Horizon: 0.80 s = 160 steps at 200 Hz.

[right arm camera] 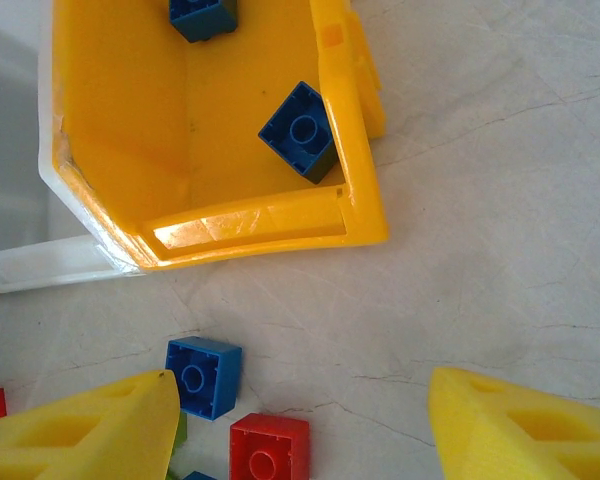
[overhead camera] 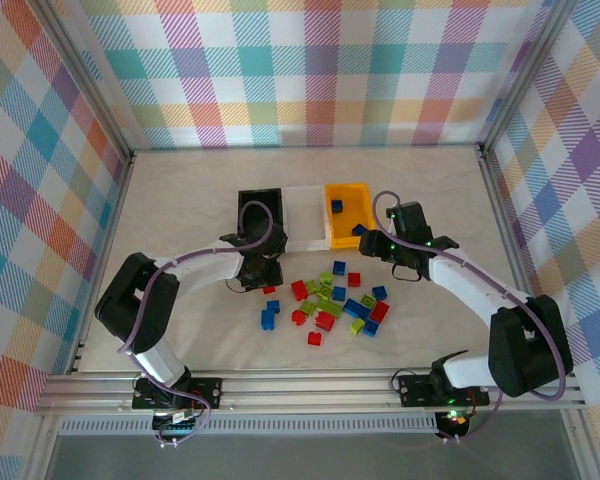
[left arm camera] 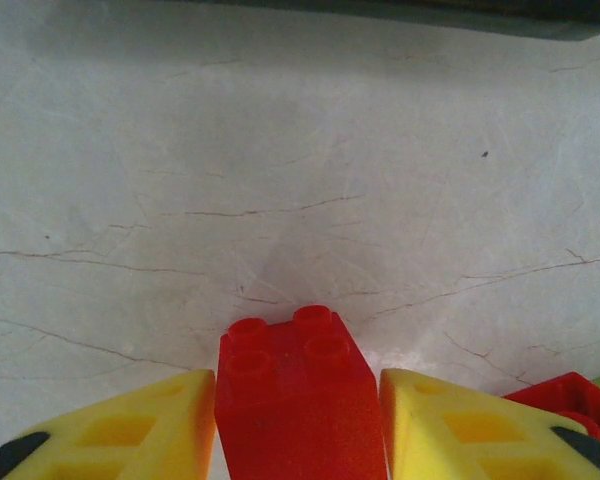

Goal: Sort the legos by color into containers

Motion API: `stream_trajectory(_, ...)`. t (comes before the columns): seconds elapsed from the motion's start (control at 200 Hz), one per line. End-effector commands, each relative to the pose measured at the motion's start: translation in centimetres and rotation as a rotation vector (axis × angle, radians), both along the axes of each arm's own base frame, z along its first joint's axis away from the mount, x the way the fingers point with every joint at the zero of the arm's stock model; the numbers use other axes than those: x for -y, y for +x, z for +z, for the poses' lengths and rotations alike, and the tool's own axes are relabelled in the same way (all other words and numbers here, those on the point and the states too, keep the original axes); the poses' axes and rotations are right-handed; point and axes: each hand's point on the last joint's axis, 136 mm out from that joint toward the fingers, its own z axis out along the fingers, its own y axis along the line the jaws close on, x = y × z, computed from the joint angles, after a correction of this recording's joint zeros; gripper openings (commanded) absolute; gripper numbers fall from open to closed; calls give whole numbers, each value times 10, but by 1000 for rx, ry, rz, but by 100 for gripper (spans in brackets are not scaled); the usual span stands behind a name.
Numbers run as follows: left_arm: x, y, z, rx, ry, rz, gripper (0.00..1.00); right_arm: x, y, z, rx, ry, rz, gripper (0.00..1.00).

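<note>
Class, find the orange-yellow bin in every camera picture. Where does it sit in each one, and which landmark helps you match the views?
Top external: the orange-yellow bin sits near the centre, at the right end of the row of bins.
Right wrist: upper left, with one corner pointing down into the frame.
Left wrist: this camera faces the table and a red brick in the left claw.
Shared landmark: the blue brick in the bin's near right corner.
</note>
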Motion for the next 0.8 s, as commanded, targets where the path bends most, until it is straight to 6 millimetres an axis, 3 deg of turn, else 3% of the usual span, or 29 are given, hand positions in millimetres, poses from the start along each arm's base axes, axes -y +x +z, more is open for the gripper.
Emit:
stream_trajectory(0.0,-2,-1,0,-11,4,-9,46,-4,5,15,35,4,12,67)
stream_trajectory(0.155,-5,-3,2,-14,18,-17,48,-5,6,16,35,6,13,67)
stream_trajectory(0.21,-6,-3,6,-5,17,-15,44,-5,6,17,35,6,13,67)
stream_trajectory(0.435,-5,9,50,89,-17,-1,36,-6,8,20,41,9,14,67)
stream_trajectory(0.525,-15,28,75,152,-23,42,36,-6,9,20,42,11,15,67)
stream_trajectory(0.67,-28,74,107,255,-17,108,36,-6,8,17,37,12,14,67)
stream_trajectory(0.795,-33,114,110,277,23,130,35,-6,8,16,33,12,14,67)
